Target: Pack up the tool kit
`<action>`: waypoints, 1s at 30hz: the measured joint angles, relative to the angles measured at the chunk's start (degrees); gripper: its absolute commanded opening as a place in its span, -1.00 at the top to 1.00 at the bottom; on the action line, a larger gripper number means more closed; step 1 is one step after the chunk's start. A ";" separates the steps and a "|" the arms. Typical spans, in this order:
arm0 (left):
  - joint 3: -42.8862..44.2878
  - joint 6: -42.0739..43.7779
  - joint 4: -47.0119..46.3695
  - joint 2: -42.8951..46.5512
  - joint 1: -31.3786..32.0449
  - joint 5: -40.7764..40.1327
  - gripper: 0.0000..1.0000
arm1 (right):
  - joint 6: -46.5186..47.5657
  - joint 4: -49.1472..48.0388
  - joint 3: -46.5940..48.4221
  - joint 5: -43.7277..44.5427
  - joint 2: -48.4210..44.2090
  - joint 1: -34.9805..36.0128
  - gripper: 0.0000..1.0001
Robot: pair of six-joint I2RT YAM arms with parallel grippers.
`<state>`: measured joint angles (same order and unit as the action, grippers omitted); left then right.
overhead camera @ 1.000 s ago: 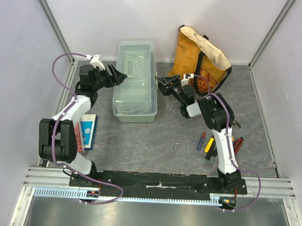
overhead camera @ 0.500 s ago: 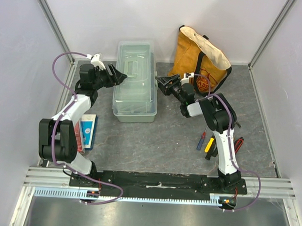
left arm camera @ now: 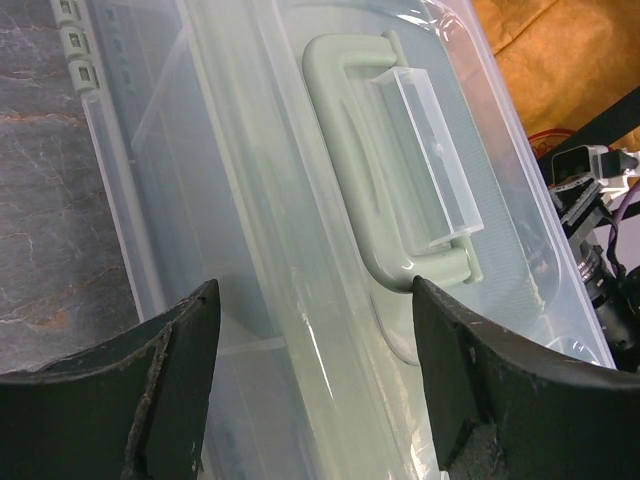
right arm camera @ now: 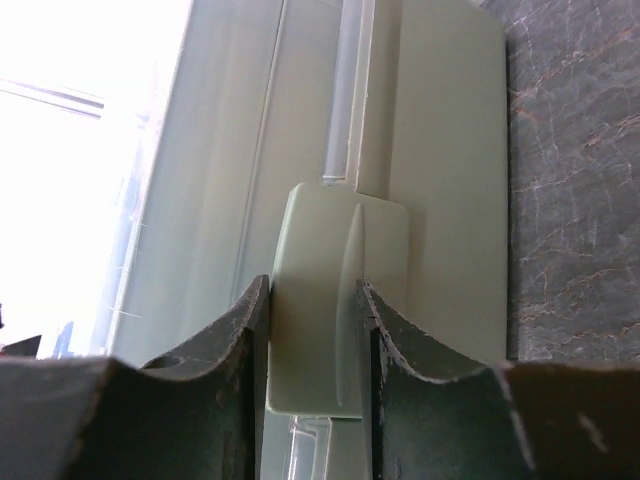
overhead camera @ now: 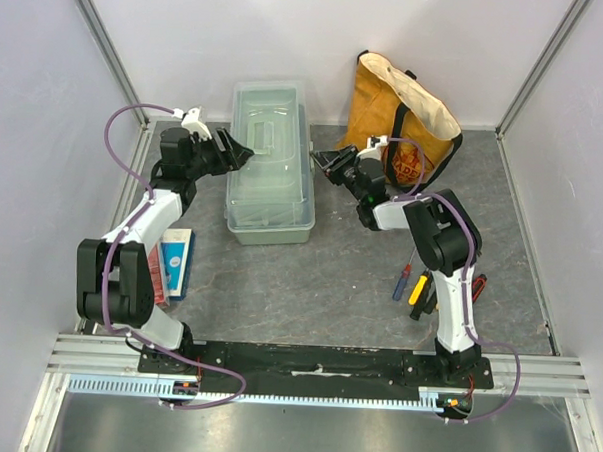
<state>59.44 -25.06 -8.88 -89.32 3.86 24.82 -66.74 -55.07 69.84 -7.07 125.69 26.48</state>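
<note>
Where the right gripper (right arm camera: 313, 290) points, the toolbox latch (right arm camera: 330, 250) lies beyond its fingertips (right arm camera: 245, 320).

Legible txt: "RADE" on tote bag (overhead camera: 380, 109) (rest of print too blurry).

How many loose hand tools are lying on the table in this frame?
4 clearly: a blue-handled screwdriver, a yellow-handled tool and a black-handled tool left of the right arm, a red-handled tool right of it. The arm may hide more.
</note>
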 measured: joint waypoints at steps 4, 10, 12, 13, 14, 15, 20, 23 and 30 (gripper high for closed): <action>0.00 0.07 0.37 0.24 0.20 -0.63 -0.42 | 1.14 1.25 -0.17 1.27 -0.70 0.44 -0.88; -0.04 0.11 0.42 0.35 0.20 -0.72 -0.50 | -6.21 -4.72 -5.35 0.68 0.04 0.46 -0.96; -0.04 0.11 0.42 0.35 0.20 -0.72 -0.51 | -9.77 -8.26 -5.35 -0.42 1.46 0.46 -0.96; -0.04 0.11 0.42 0.35 0.20 -0.68 -0.51 | -12.15 -10.97 -5.31 -1.14 2.49 0.46 -0.96; -0.02 0.11 0.42 0.35 0.20 -0.66 -0.51 | -14.56 -13.18 -5.14 -1.81 3.54 0.48 -0.96; -0.02 0.11 0.39 0.35 0.20 -0.61 -0.51 | -17.14 -15.10 -4.66 -2.43 4.66 0.55 -0.96; 0.15 0.11 0.42 0.17 0.20 -0.22 -0.52 | -23.15 -18.32 -1.42 -1.75 10.36 0.55 -0.96; 0.35 0.13 0.52 0.04 0.20 0.07 -0.52 | -24.35 -18.91 -1.05 -1.51 11.56 0.55 -0.96; 0.46 0.31 0.66 -0.11 0.20 0.31 -0.51 | -22.80 -19.08 -0.37 -1.60 11.43 0.55 -0.49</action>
<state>59.90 -24.75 -8.23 -89.43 4.05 25.12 -89.54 -74.15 69.47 -8.67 137.12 27.03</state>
